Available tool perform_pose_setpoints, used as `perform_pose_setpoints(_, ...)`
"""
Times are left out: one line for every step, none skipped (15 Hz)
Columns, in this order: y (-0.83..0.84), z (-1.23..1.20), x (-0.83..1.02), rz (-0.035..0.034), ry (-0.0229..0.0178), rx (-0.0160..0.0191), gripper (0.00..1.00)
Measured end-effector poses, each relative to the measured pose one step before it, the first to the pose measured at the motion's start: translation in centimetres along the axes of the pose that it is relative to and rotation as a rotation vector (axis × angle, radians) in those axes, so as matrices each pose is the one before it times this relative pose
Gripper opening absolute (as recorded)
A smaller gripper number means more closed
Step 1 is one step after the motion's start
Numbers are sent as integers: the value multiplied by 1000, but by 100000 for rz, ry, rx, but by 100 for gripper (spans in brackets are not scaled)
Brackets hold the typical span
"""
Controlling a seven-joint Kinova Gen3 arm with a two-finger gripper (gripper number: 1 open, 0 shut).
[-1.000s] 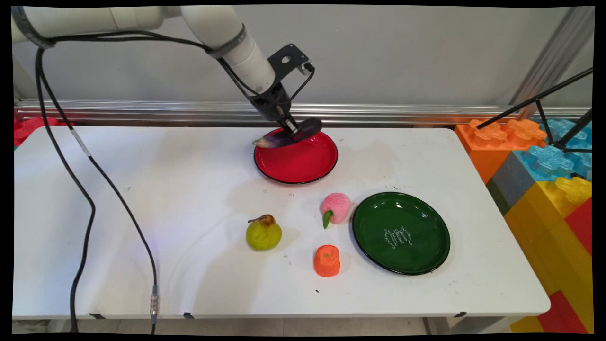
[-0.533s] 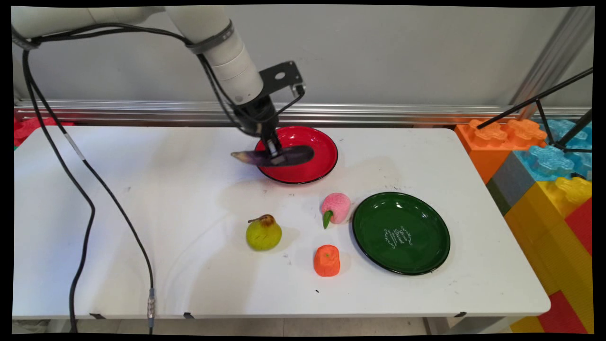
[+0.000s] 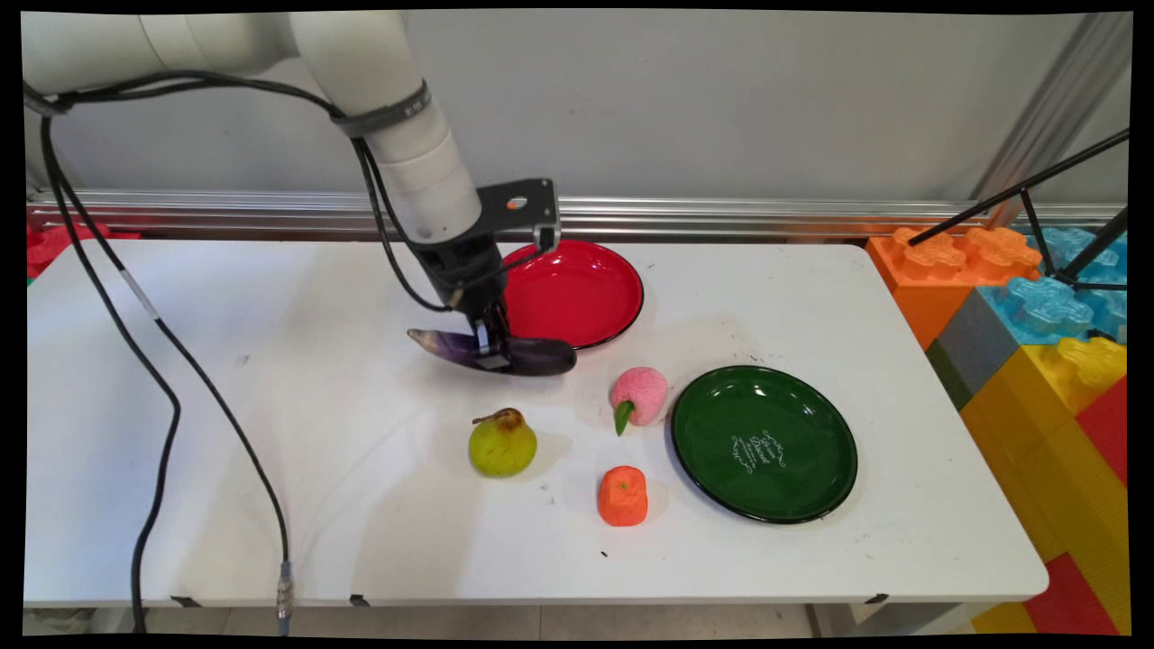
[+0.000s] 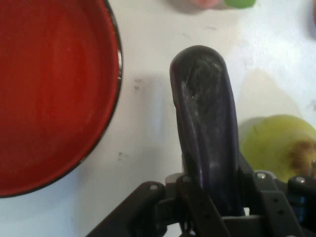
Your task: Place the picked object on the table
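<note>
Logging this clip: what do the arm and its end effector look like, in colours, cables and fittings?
The arm is glossy white with rounded tubular links and a dark band round the forearm. Black cables hang from it, one with a white tag and a silver connector. A black bracket with a round hole sits at the wrist. The end effector is black, with a two-finger linkage.

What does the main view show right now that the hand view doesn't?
Only the main view shows the green plate, the toy blocks and the whole table. Only the hand view shows the gripper fingers closed round the eggplant up close. Both show the eggplant, the red plate, the pear and the pink fruit, the last barely at the hand view's top edge, and the orange fruit, barely at its right edge.
</note>
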Motion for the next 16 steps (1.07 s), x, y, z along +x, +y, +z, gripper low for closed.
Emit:
perform_pose_setpoints(139, 508, -52, 1594, -507, -378, 0)
perform_pose_setpoints(92, 542, -51, 1338, -323, -276, 0)
perform_pose_setpoints(97, 599, -61, 965, -138, -359, 0)
perform_pose_setpoints(71, 513, -47, 775, -92, -259, 0)
perform_pose_setpoints(26, 616, -69, 713, -99, -220, 0)
perform_pose_setpoints(-45, 519, -36, 318, 230, 40, 0)
perform_pose_setpoints(-51, 490, -11, 170, 325, 33, 0)
perform_pose_setpoints(-109, 590, 28, 92, 693, 35, 0)
perform_pose_setpoints(-61, 418, 21, 118, 470, -115, 0)
perform_pose_setpoints(-64, 463, 66, 209, 524, -155, 0)
perform_pose_setpoints(-38, 409, 40, 172, 490, -108, 0)
perform_pose_setpoints(-63, 312, 34, 214, 342, 2, 0)
perform_pose_setpoints(-72, 320, 24, 341, 354, 24, 0)
perform_pose_setpoints(-83, 276, 49, 439, 292, 80, 0)
perform_pose_setpoints(-89, 235, -8, 547, 199, 78, 0)
perform_pose_setpoints(-86, 168, 34, 468, 291, 83, 0)
